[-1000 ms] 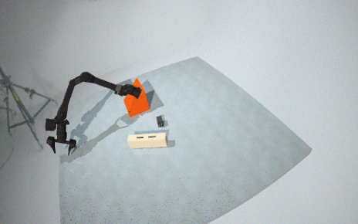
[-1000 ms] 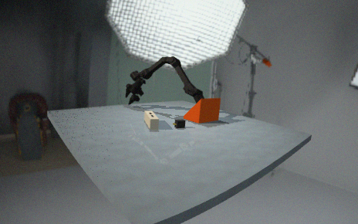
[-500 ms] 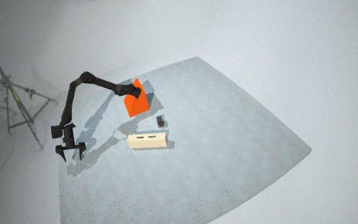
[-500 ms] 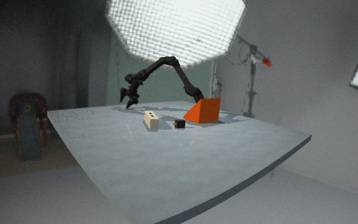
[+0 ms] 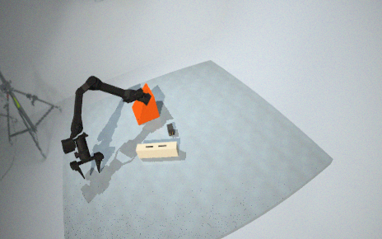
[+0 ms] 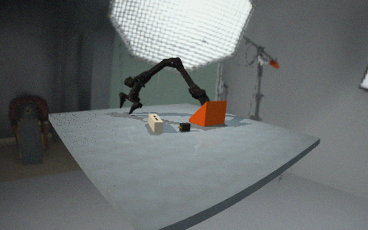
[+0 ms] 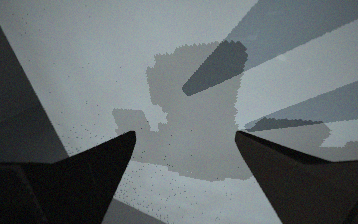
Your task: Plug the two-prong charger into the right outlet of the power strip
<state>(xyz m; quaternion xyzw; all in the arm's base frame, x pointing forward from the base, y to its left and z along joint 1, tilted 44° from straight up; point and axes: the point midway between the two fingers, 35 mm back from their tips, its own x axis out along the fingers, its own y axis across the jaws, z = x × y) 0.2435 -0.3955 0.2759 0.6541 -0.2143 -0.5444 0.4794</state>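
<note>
The charger [image 5: 170,129] [image 6: 185,127] is a small black block lying on the table, its brass-coloured prongs pointing toward the power strip's side. The cream power strip [image 5: 157,152] [image 6: 157,126] stands close by, with two dark outlet slots on its top face and nothing in them. My gripper [image 5: 91,175] [image 6: 125,111] [image 7: 186,135] is open and empty. It hangs above the table, well to the left of the strip and the charger in the top view. The wrist view shows only table, shadows and the two fingertips; neither strip nor charger is in it.
An orange wedge-shaped block [image 5: 146,112] [image 6: 215,113] stands beside the arm's base, near the charger. The pale table [image 5: 247,165] [image 6: 222,170] [image 7: 65,45] has its left edge close to the gripper in the top view. Arm shadows fall across the table.
</note>
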